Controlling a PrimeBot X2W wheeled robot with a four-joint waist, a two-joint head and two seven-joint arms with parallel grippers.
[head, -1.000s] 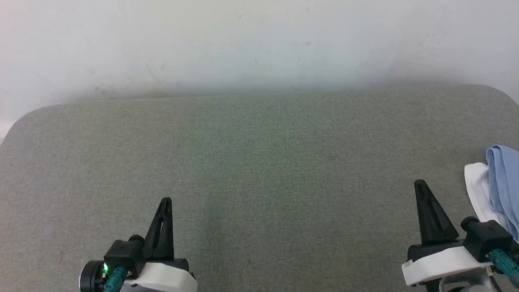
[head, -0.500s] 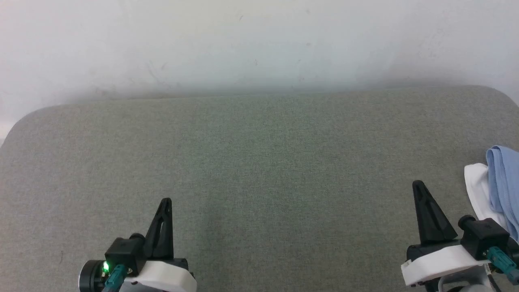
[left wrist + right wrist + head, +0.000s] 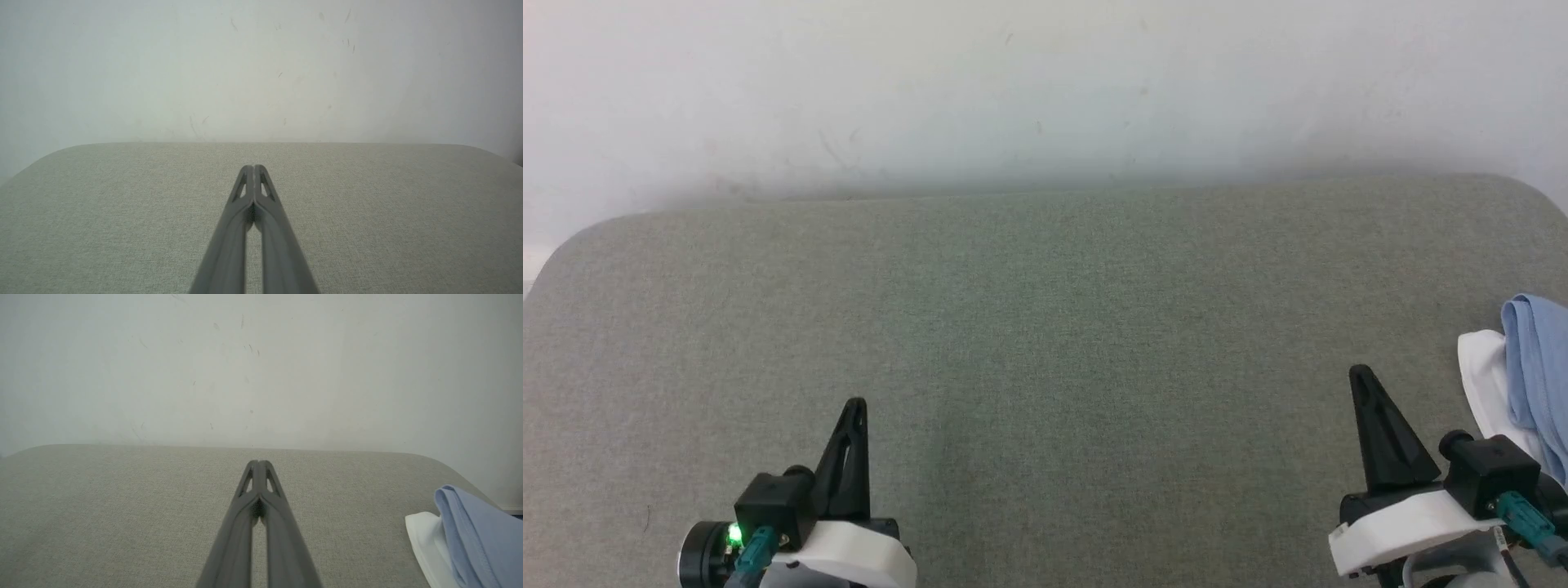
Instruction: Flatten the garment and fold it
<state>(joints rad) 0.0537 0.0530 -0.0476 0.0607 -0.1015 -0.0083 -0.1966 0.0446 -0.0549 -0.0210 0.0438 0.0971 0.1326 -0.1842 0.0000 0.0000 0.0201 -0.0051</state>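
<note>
The job looks like it is right at the start. The garment (image 3: 1534,367) is a light blue shirt. It lies in a bunch at the far right side of the grey tabletop (image 3: 1045,327). It runs off the side of the head view, so most of it is hidden. A white part (image 3: 1480,376), which looks like the collar, pokes out next to the blue folds. The blue cloth there is rolled and lumpy. As far as I can see, it is not flat and it is not folded neatly.

The left claw (image 3: 856,404) is closed tight, with its two dark fingers pressed together. It has nothing in it. It hangs over the tabletop, well apart from the shirt. The right claw (image 3: 1360,371) is closed tight too, and it has nothing in it either. It is near the shirt, just to the left of the white part, but it does not touch it.

So I think no part of the job is done yet. All of it is left. A claw has to open and grab the shirt. Then the shirt has to come to the middle of the tabletop, get spread out flat, and be folded up. The right claw is closest, so it seems the best one to go first.
</note>
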